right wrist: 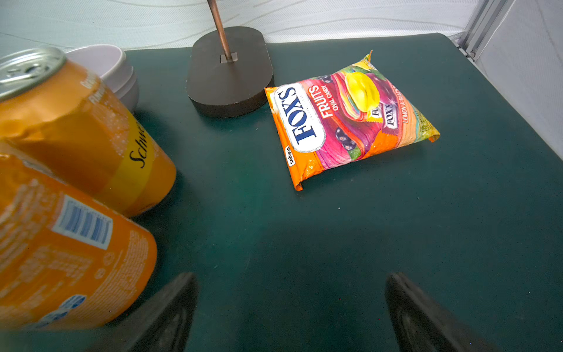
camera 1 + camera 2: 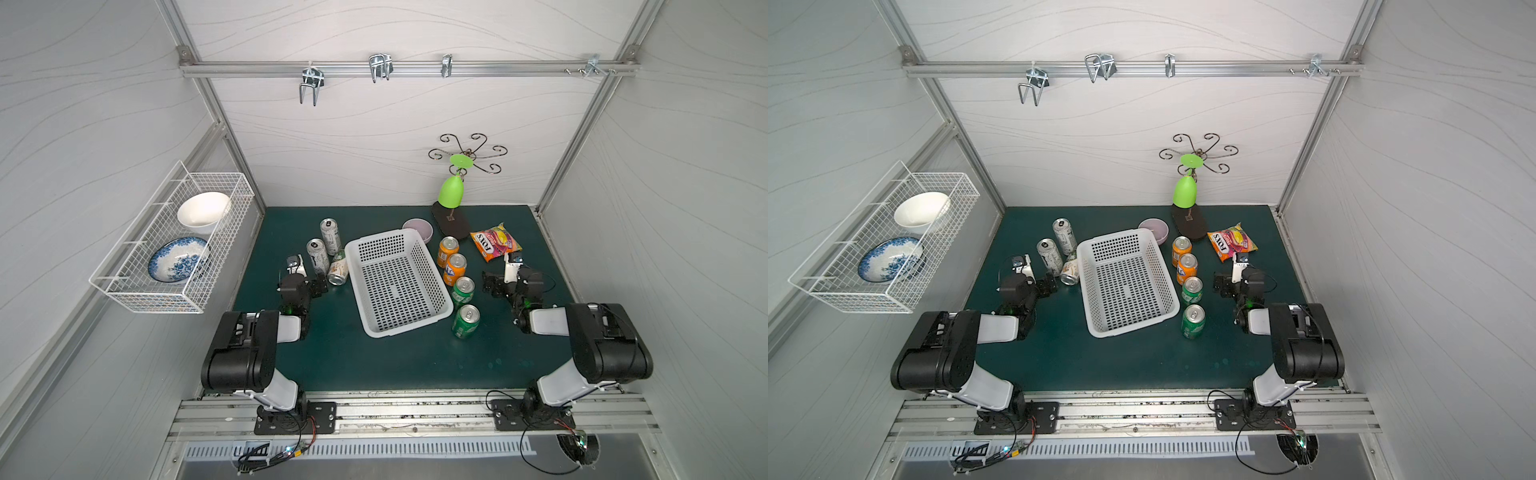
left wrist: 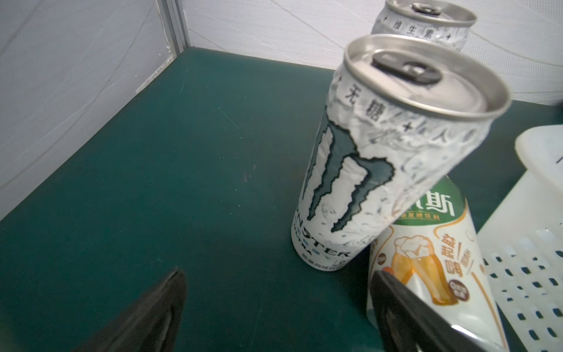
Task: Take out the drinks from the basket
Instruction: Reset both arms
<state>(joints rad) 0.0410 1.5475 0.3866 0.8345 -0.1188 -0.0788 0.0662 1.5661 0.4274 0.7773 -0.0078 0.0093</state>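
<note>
Basket (image 2: 409,321) sits between the two grippers, its long axis running away from the arm bases and its near end skewed toward the right gripper (image 2: 490,284). We note all seven cans out on the mat (image 2: 395,365). Ahead of the left gripper (image 3: 275,285), two silver-white cans (image 3: 359,170) stand upright. Cream-and-green can (image 3: 426,259) lies or leans steeply by its basket-side finger (image 3: 408,307), green end pointing away. Orange cans (image 1: 76,137) and green cans (image 2: 462,292) stand upright in a row between the basket and the right gripper. Both grippers are spread wide, gripping nothing.

Both top views high overhead, share basket (image 2: 395,286); wrist views low, close
</note>
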